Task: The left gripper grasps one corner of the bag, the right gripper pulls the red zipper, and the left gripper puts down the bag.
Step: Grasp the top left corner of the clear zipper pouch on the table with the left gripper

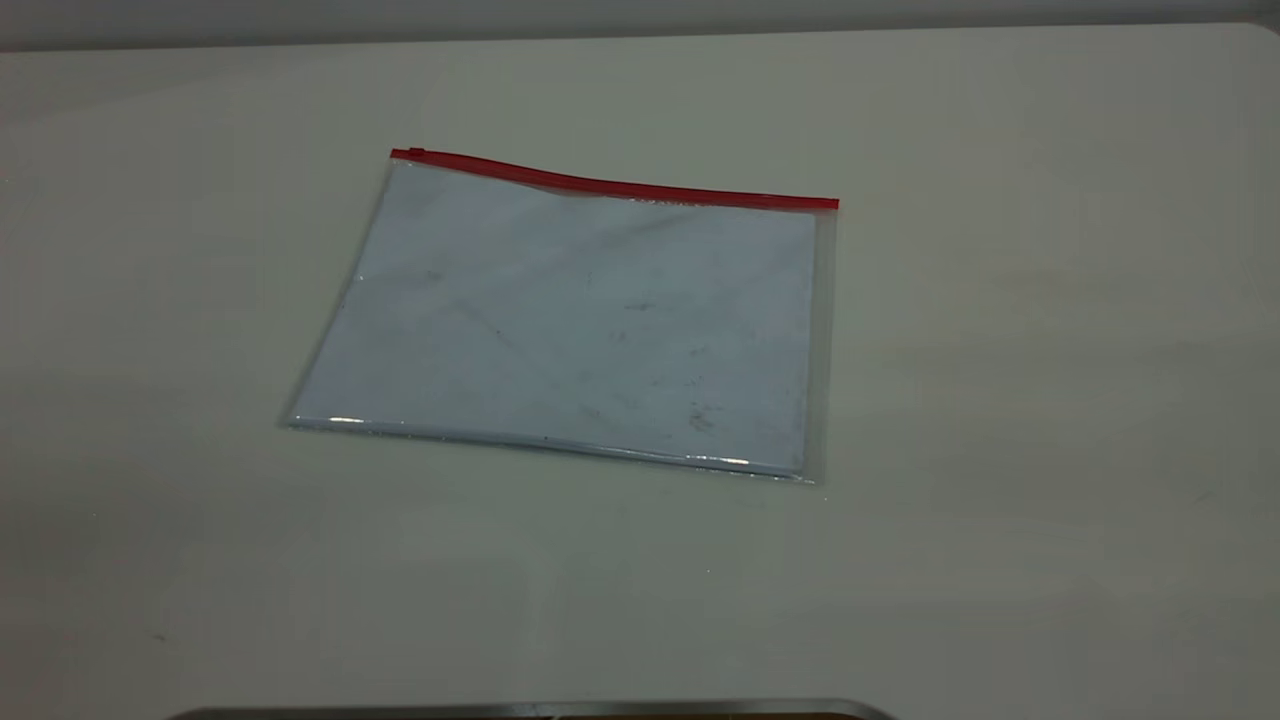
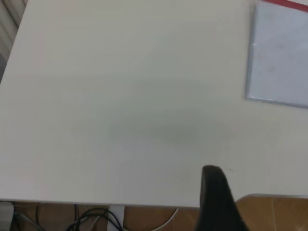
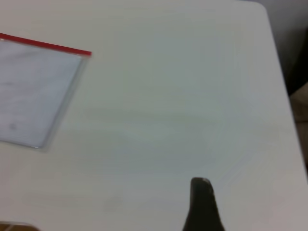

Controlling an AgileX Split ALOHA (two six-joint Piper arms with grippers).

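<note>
The bag (image 1: pixel 580 320) lies flat on the pale table (image 1: pixel 1000 400), a clear pouch with pale blue-white sheets inside. The red zipper (image 1: pixel 620 187) runs along its far long edge, with the slider tab (image 1: pixel 415 153) at the left end. Neither gripper shows in the exterior view. In the left wrist view only a black tip of my left gripper (image 2: pixel 215 192) shows, near the table's edge and far from the bag (image 2: pixel 281 57). In the right wrist view a black tip of my right gripper (image 3: pixel 200 202) shows above bare table, well apart from the bag (image 3: pixel 33 91) and its zipper (image 3: pixel 45 44).
A grey metal-edged cutout is in the table's front edge. Cables (image 2: pixel 91 219) hang below the table edge, beside a brown wooden surface (image 2: pixel 274 211). The table's rounded corner (image 3: pixel 260 7) is in the right wrist view.
</note>
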